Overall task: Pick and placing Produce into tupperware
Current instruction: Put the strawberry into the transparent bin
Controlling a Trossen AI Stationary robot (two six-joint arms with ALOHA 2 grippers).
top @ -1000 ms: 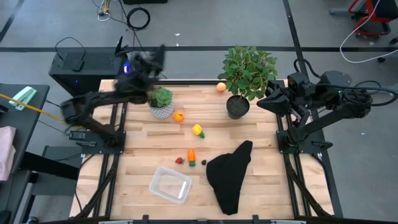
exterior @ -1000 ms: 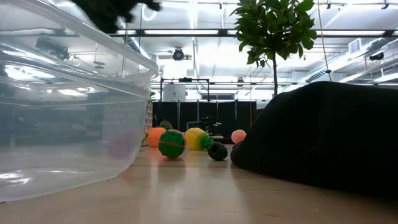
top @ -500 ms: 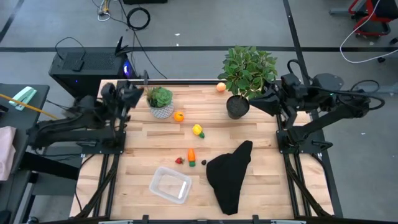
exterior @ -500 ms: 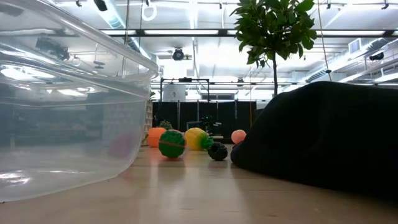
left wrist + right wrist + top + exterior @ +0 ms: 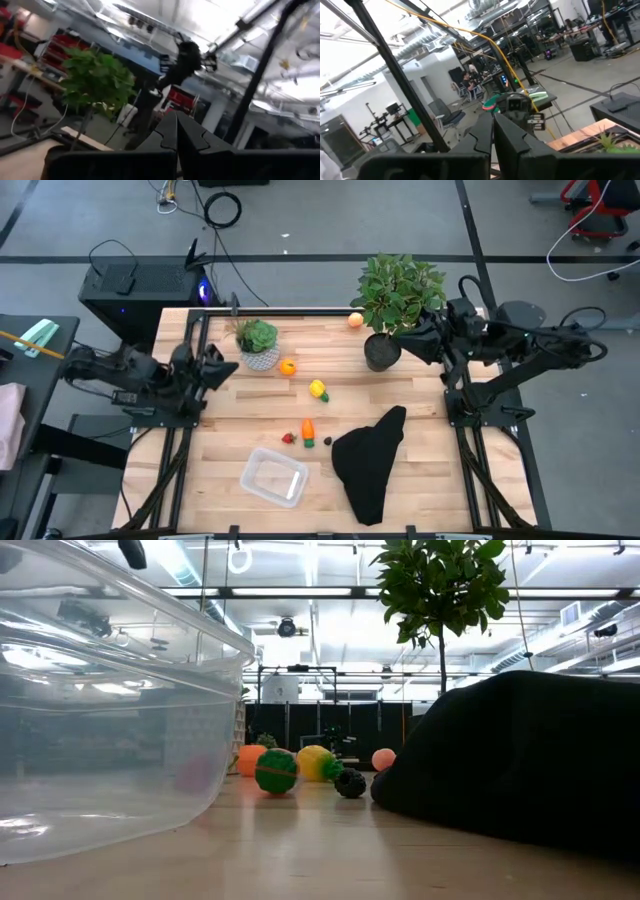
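Observation:
The tiny toy produce lies on the wooden table: a peach piece (image 5: 355,320) at the far edge, an orange one (image 5: 287,366), a yellow one (image 5: 318,390), an orange carrot-like one (image 5: 308,428) and a red one (image 5: 289,438). The clear tupperware (image 5: 274,477) rests on its base near the near edge and holds nothing; it fills the low view's left (image 5: 100,710). My left gripper (image 5: 222,366) is shut, raised at the table's left edge beside the small plant. My right gripper (image 5: 408,340) is shut and hovers by the big plant's pot.
A small potted plant (image 5: 259,344) stands at the far left and a large potted plant (image 5: 398,300) at the far right. A black cloth (image 5: 370,460) lies crumpled to the right of the tupperware. A small dark piece (image 5: 329,441) lies by the carrot.
My left arm has swung from high over the small plant at the far edge back toward the table's left edge and down. My right gripper has crept a little toward the big plant. The produce, the tupperware and the cloth have stayed put.

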